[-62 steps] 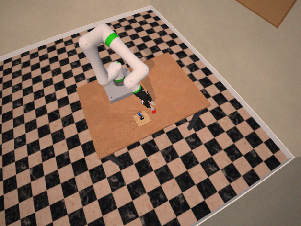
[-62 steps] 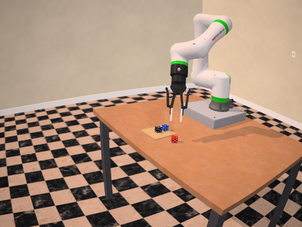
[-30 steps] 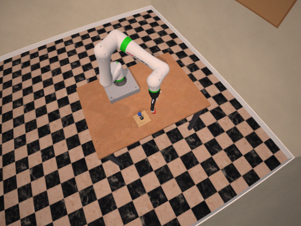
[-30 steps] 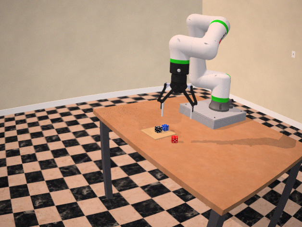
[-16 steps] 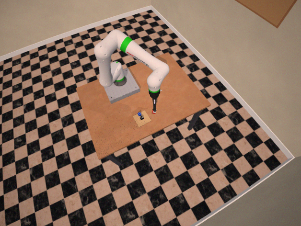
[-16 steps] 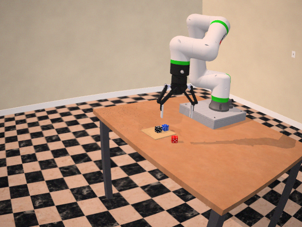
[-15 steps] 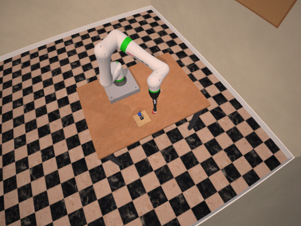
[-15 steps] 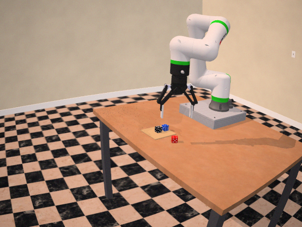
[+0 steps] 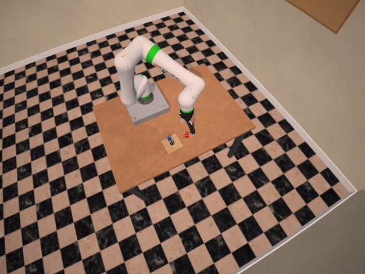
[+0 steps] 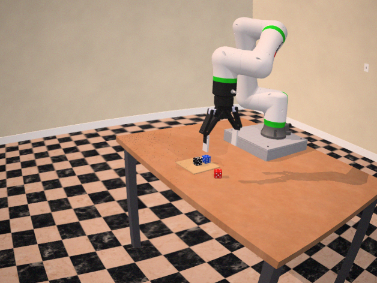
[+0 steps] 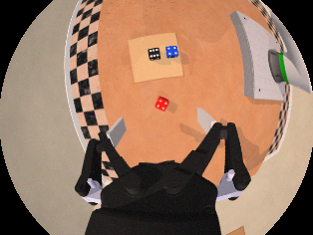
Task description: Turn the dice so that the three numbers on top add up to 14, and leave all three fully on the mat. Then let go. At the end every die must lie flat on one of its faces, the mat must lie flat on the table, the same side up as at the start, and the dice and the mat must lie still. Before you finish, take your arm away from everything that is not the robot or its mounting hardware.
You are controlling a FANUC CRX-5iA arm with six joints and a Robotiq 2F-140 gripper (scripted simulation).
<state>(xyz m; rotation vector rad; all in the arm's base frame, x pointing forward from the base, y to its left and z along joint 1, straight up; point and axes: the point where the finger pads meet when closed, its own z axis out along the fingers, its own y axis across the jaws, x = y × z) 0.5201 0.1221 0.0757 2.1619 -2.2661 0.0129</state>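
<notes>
Numbers, in pips: black die (image 9: 171, 142) (image 10: 197, 160) (image 11: 154, 54), on mat (image 9: 175, 149) (image 10: 194, 170) (image 11: 150, 72), top face six. Blue die (image 9: 168, 138) (image 10: 206, 159) (image 11: 171, 52), same mat, top face four. Red die (image 9: 186, 134) (image 10: 217, 173) (image 11: 161, 104), on bench (image 9: 218, 103) (image 10: 274, 213) (image 11: 135, 102), top face four.
Lettering: one red mark (image 9: 158, 65) (image 10: 275, 54) and one dark line of text (image 9: 172, 74) (image 10: 278, 48), both on the white arm (image 9: 176, 69) (image 10: 265, 57); too small to read.
</notes>
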